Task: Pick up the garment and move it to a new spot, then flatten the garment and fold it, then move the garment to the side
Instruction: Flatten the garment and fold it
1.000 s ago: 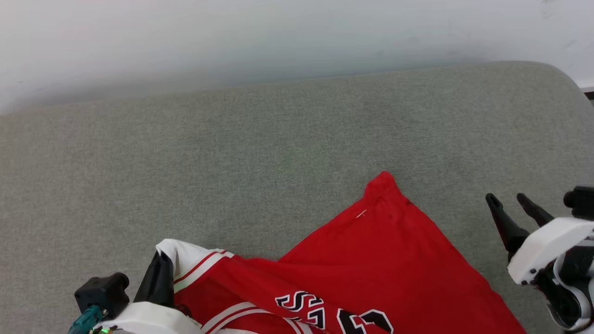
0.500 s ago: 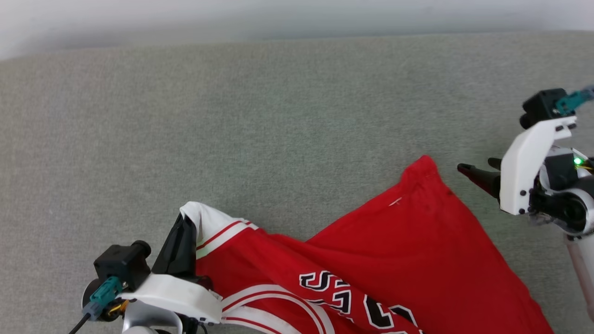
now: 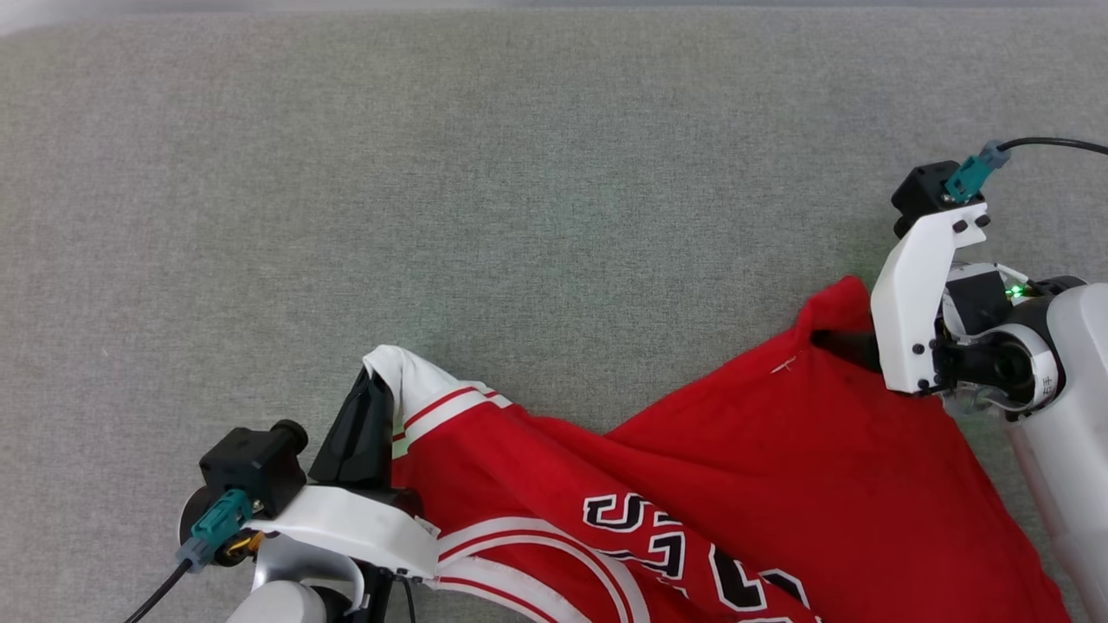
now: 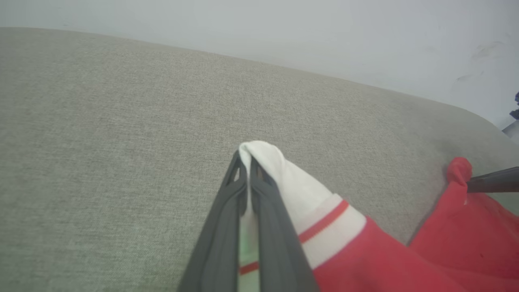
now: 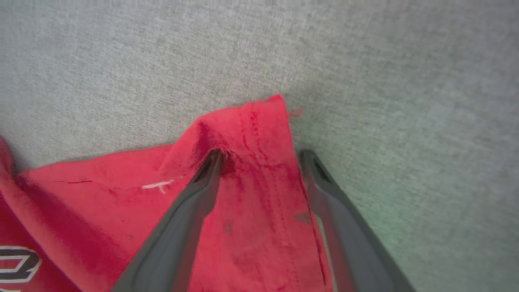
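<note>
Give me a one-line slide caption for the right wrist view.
Open right claw straddles the raised red hem corner of the garment on a grey fabric surface.

Grey fabric surface point(image 3: 519, 173), pale wall point(image 4: 284, 32)

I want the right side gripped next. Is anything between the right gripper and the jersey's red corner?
Nothing visible. The open right gripper straddles a red corner of the garment, which lies on the grey cushion.

White shells point(image 3: 909, 294) are showing dark screws point(image 3: 956, 227); black cameras point(image 3: 255, 467) are trailing teal-plugged cables point(image 3: 1052, 143); the left gripper point(image 4: 244, 156) is showing slim dark fingers point(image 4: 227, 219).
</note>
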Available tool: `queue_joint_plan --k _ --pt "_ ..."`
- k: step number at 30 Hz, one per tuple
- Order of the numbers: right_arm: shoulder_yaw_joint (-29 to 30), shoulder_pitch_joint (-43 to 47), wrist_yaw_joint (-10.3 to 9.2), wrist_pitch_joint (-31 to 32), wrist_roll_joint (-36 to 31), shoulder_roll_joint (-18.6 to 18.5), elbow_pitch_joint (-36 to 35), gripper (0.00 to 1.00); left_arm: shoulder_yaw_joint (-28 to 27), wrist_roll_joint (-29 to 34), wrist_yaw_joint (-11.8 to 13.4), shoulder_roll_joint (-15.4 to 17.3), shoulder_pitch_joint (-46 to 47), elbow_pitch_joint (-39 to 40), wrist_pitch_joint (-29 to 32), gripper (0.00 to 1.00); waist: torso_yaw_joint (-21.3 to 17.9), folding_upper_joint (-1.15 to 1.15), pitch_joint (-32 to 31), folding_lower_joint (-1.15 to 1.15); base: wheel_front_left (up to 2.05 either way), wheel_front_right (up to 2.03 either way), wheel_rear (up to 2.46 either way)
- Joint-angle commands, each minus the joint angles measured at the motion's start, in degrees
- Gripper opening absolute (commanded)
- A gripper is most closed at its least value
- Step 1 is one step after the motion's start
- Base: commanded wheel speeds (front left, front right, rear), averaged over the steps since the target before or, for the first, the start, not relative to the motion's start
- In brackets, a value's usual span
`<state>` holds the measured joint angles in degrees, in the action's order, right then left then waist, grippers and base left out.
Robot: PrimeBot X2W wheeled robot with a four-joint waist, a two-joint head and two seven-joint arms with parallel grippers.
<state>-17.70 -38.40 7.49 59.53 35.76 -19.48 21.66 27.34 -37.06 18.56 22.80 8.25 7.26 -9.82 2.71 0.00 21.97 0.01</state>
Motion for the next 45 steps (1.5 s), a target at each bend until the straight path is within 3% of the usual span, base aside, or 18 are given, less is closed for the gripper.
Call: queue_joint_plan --k 1,2,3,4,14,23,30,38,45 --pt "-1.7 1.7 0.0 -0.1 1.0 1.4 2.3 0.87 0.0 -0.2 -0.3 -0.2 0.5 -0.3 -0.3 0.0 0.2 0.0 -0.1 -0.01 0.0 0.0 0.0" --pt "-2.2 1.6 0.0 -0.1 1.3 1.3 2.9 0.36 0.0 -0.3 -0.2 -0.3 0.5 -0.5 -0.4 0.0 0.2 0.0 -0.2 -0.01 0.0 0.0 0.0" --pt "-2.6 1.5 0.0 -0.5 1.8 1.3 3.2 0.06 0.0 -0.3 -0.3 -0.4 0.6 -0.7 -0.4 0.0 0.3 0.0 -0.3 -0.01 0.0 0.0 0.0" --pt "-2.9 1.4 0.01 -0.7 2.5 1.3 3.6 0.0 0.1 -0.3 -0.3 -0.4 0.6 -0.9 -0.4 0.0 0.3 0.0 -0.5 -0.01 0.0 0.0 0.0" --pt "-4.8 -0.9 -0.01 -9.8 4.0 -2.6 2.9 0.0 -0.7 -0.4 -1.9 1.4 3.0 -3.0 -0.2 0.0 -0.4 0.0 -5.9 -0.01 0.0 0.0 0.0" --pt "-2.3 -1.9 -0.01 -20.3 -0.1 -3.3 5.7 0.0 -1.4 -0.5 -7.4 4.4 14.9 -9.7 3.1 0.0 -2.7 0.0 -14.0 -0.01 0.0 0.0 0.0" --pt "0.4 -5.3 -0.02 -26.5 -3.9 -2.4 9.1 0.0 -2.2 -1.5 -11.1 2.3 27.8 -21.5 3.9 0.0 -4.6 0.0 -17.4 -0.01 0.0 0.0 0.0" --pt "2.9 -13.4 -0.02 -33.1 -8.3 -1.8 11.2 0.0 -2.0 0.4 -15.0 0.1 44.4 -36.5 1.7 0.0 -6.1 0.0 -16.2 -0.01 0.0 0.0 0.0" --pt "5.2 -23.4 -0.03 -40.2 -11.8 -0.8 13.9 0.0 -2.0 3.2 -16.9 -0.1 58.0 -44.6 -1.6 0.0 -6.5 0.0 -11.7 -0.01 0.0 0.0 0.0"
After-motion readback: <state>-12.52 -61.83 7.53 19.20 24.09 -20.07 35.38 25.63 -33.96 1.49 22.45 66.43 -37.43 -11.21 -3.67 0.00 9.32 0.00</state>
